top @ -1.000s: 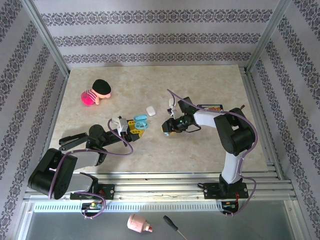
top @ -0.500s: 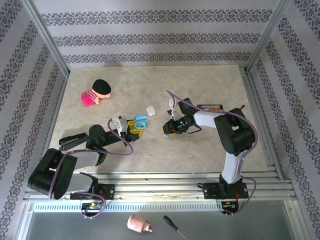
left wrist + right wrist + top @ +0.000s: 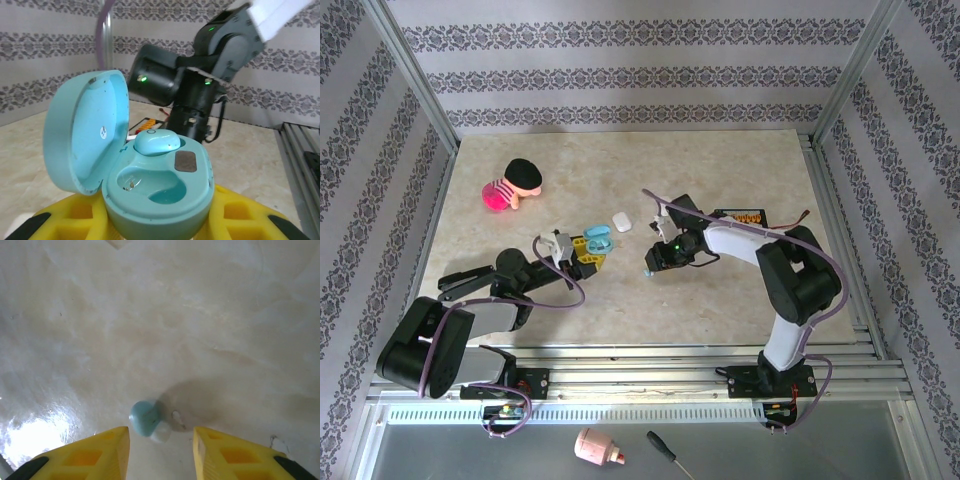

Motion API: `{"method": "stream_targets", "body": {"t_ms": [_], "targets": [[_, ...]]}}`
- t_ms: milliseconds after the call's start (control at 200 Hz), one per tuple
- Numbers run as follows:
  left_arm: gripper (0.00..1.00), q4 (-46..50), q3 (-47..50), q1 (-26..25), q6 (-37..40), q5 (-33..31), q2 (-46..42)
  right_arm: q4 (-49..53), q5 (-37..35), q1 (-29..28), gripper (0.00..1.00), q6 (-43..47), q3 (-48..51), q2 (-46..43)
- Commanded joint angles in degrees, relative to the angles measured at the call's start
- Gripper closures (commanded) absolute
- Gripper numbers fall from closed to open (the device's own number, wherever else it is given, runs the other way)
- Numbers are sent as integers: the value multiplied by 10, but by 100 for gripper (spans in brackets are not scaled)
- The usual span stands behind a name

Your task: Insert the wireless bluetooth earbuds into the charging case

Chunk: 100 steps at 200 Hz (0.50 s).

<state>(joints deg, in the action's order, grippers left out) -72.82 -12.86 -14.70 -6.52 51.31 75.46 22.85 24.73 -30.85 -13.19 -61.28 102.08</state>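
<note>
From above, the left gripper (image 3: 588,248) is clamped on the open teal charging case (image 3: 599,237) near the table's (image 3: 720,160) middle, while the right gripper (image 3: 653,263) hangs over a loose earbud (image 3: 647,273), pale blue, on the surface. The left wrist view shows the case's lid raised, a seated earbud (image 3: 156,141) in the far socket and the near socket unfilled. The right wrist view shows yellow fingers (image 3: 85,455) spread apart, with the loose earbud lying between their tips and touching neither.
</note>
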Motion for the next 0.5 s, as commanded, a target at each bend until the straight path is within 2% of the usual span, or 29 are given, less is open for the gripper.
{"method": "stream_targets", "body": {"t_ms": [0,90,315,495], "targets": [[67,-50,13,26,-25,-16,13,47,-109,-32,62,12,-31,-28],[67,-90,21,47,-43,-22,29,81,-166,-61,63,16,-53,-27],[67,-89,31,89,-45,-68,36,157,-284,-119,68,-3,-106,1],[67,-89,34,108,-47,-74,31,232,-349,-156,70,-13,-160,59]]}}
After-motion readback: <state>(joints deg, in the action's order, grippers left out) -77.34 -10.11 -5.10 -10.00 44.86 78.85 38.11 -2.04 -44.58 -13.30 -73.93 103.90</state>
